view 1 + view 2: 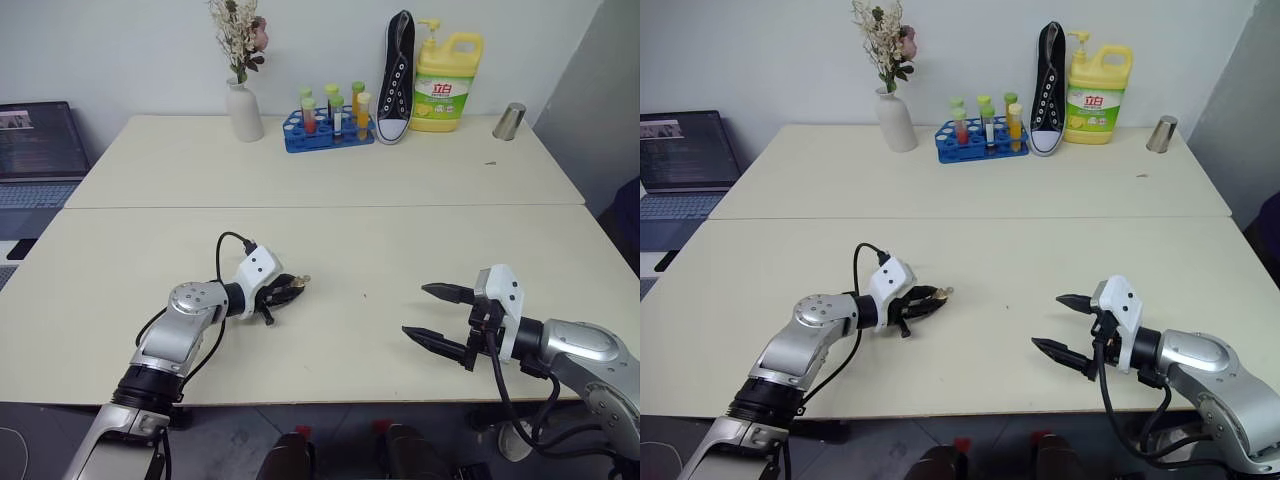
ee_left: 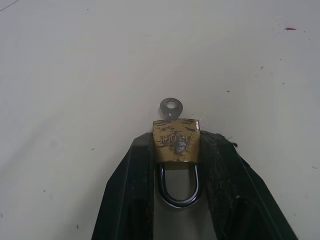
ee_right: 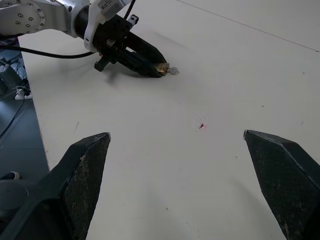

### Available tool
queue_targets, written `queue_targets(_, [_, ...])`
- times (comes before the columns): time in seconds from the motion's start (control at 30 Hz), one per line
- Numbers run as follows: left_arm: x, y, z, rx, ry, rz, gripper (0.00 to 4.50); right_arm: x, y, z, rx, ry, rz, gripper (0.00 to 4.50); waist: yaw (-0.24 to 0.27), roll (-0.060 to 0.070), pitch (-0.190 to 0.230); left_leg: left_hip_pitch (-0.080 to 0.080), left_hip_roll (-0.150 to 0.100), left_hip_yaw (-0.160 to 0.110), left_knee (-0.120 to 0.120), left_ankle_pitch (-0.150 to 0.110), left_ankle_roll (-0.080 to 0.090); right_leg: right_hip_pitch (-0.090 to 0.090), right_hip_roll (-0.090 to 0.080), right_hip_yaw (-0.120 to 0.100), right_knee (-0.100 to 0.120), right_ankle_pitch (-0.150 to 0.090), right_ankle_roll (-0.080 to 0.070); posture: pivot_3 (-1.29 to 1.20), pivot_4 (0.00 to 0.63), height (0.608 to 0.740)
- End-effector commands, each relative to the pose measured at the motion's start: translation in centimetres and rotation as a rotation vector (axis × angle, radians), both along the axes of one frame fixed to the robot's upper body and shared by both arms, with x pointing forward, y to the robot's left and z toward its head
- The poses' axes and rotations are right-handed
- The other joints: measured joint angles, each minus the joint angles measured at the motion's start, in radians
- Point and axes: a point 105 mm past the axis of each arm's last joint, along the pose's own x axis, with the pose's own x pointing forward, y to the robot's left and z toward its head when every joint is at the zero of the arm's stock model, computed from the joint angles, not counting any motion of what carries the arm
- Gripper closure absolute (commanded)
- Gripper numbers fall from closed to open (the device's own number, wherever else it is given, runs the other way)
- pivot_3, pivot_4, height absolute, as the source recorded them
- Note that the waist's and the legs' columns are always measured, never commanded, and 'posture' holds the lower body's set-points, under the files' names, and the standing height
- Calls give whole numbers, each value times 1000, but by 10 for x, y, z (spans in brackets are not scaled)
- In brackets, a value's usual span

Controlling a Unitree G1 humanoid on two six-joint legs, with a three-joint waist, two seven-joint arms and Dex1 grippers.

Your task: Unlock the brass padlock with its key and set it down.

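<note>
Left gripper [image 2: 176, 165] is clamped on the brass padlock [image 2: 176, 141]: one finger on each side of the body, shackle pointing back between the fingers, keyway end pointing out. The key [image 2: 171, 107] sits in the keyway, its round holed bow sticking out past the fingertips. In the left eye view that puts the lock at lower centre-left of the frame, low over the near table [image 1: 340, 260].

Right gripper [image 1: 437, 314] hangs at lower right with fingers spread wide, holding nothing, well apart from the lock.

Progress, my read: pickup done, key in. Shackle looks seated in the body, so not unlocked yet. Left to do: right gripper comes across, pinches the key bow, turns it, shackle pops, then set the lock down.

Materials:
- lock body: small rectangular block, scuffed and blotchy brass, stamped lettering too worn to read
- shackle: thin polished steel U, glossy
- key: thin flat silvery metal, tiny, little to grab
- finger pads: black, rough-textured wedges tapering to points
- tabletop: matte cream laminate, a few specks

Risk: the bow is small and the pointed tips may slip off it
</note>
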Motion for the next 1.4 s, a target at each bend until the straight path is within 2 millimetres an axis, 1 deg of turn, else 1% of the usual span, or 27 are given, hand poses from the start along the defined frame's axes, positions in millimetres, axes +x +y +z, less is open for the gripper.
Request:
queue_targets(0.03, [-14, -23, 12, 30, -118, -183, 3534, -4, 2, 12, 3, -56, 22, 0, 1, 0, 0, -1, 0, 0, 0, 0, 0, 0, 0, 0, 0, 0, 0, 0, 150, 740])
queue_targets(0.07, [-18, -33, 24, 59, -236, -281, 3534, -5, 1, 12, -6, -59, 20, 0, 1, -1, 0, -2, 0, 0, 0, 0, 0, -1, 0, 0, -1, 0, 0, 0, 150, 740])
queue_targets(0.1, [-22, -39, 31, 81, -316, -348, 3534, -5, 0, 12, -12, -62, 19, 0, 2, -1, 1, -3, 0, 0, 0, 0, -1, -2, 0, 0, -1, 0, 0, 0, 150, 740])
queue_targets(0.13, [-25, -42, 34, 94, -367, -392, 3534, -5, -1, 11, -16, -63, 18, 0, 4, -1, 1, -3, 0, 0, 0, 0, -1, -3, -1, 0, -1, 0, 0, 0, 150, 740])
queue_targets(0.17, [-29, -51, 46, 90, -461, -458, 3534, -6, -1, 12, -18, -65, 22, 0, 5, -1, 1, -4, 0, 0, 0, 0, -1, -3, -1, 0, -2, 0, 0, 0, 150, 740])
queue_targets(0.23, [-33, -60, 61, 88, -579, -526, 3534, -6, 1, 13, -16, -65, 41, 0, 6, -1, 1, -4, -1, 0, 0, 0, -1, -3, -1, 0, -2, 0, 0, 0, 150, 740])
queue_targets(0.27, [-33, -63, 66, 90, -615, -544, 3534, -7, 2, 14, -14, -65, 52, 0, 6, -1, 1, -4, 0, 0, 0, 0, -1, -3, -1, 0, -2, 0, 0, 0, 150, 740])
queue_targets(0.33, [-38, -67, 70, 157, -725, -641, 3534, -10, 5, 15, -13, -56, 83, 0, 5, -1, 1, -3, 0, 0, 0, 0, 0, -2, -1, 0, -2, 0, 0, 0, 150, 740])
queue_targets(0.37, [-39, -70, 75, 177, -795, -671, 3534, -11, 6, 15, -7, -45, 94, 0, 5, -1, 1, -3, -1, 1, 0, 0, 0, -2, -1, 0, -2, 0, 0, 0, 150, 740])
queue_targets(0.4, [-43, -73, 80, 230, -912, -730, 3534, -12, 9, 16, 11, -33, 108, 0, 3, -2, 1, -3, -1, 1, 0, 0, 0, -2, -1, 0, -2, 0, 0, 0, 150, 740])
queue_targets(0.43, [-45, -76, 87, 235, -991, -751, 3534, -11, 12, 18, 36, -28, 109, 0, 2, -2, 1, -3, -1, 1, 0, 0, 0, -2, -1, 0, -2, 0, 0, 0, 150, 740])
queue_targets(0.5, [-46, -78, 92, 233, -1071, -771, 3534, -10, 15, 21, 63, -23, 107, 0, 0, -2, 1, -3, 0, 1, 0, 0, 0, -2, -1, 0, -2, 0, 0, 0, 150, 740])
queue_targets(0.6, [-49, -78, 94, 272, -1182, -826, 3534, -5, 23, 25, 112, 9, 112, 0, 0, -2, 1, -3, 0, 1, 0, 0, 0, -2, 0, 0, -2, 0, 0, 0, 150, 740])
queue_targets(0.67, [-48, -76, 95, 265, -1217, -814, 3534, 0, 33, 24, 150, 69, 124, 0, -3, -2, 1, -3, 0, 1, 0, 0, 0, -2, 0, 1, -2, 0, 0, 0, 150, 740])
queue_targets(0.8, [-47, -76, 92, 257, -1239, -806, 3534, 6, 52, 30, 196, 88, 169, 0, -2, -2, 1, -3, -1, 0, 0, 0, 0, -3, 0, 0, -1, 0, 0, 0, 150, 740])
queue_targets(0.93, [-46, -77, 92, 254, -1252, -799, 3534, 9, 59, 28, 190, 111, 189, 0, 0, -2, 1, -4, -2, 0, 0, 0, 0, -3, -1, 0, -1, 0, 0, 0, 150, 740])
queue_targets(1.03, [-46, -78, 90, 253, -1256, -798, 3534, 13, 64, 28, 207, 126, 194, 0, -1, -2, 1, -4, -9, -2, 0, 0, 0, -3, -1, 0, -1, 0, 0, 0, 150, 740])
queue_targets(1.17, [-48, -79, 88, 256, -1257, -799, 3534, 15, 65, 30, 228, 140, 194, 0, -1, -2, 1, -4, -10, -3, 0, 0, 0, -4, -1, 0, -1, 0, 0, 0, 150, 740])
queue_targets(1.2, [-48, -79, 88, 258, -1257, -798, 3534, 15, 65, 30, 232, 142, 192, 372, -1, -2, 1, -4, -10, -3, 0, 0, 0, -4, -1, 0, -1, 0, 0, 0, 150, 740])
queue_targets(1.23, [-47, -79, 88, 257, -1257, -794, 3534, 15, 65, 31, 236, 146, 193, 556, -1, -2, 1, -4, -10, -3, 0, 0, 0, -4, -1, 0, -1, 0, 0, 0, 150, 740])
queue_targets(1.4, [-47, -79, 88, 257, -1260, -787, 3534, 15, 63, 31, 232, 159, 198, 2367, -1, -2, 1, -4, -10, -3, 0, 0, 0, -4, -1, 0, -1, 0, 0, 0, 150, 740])
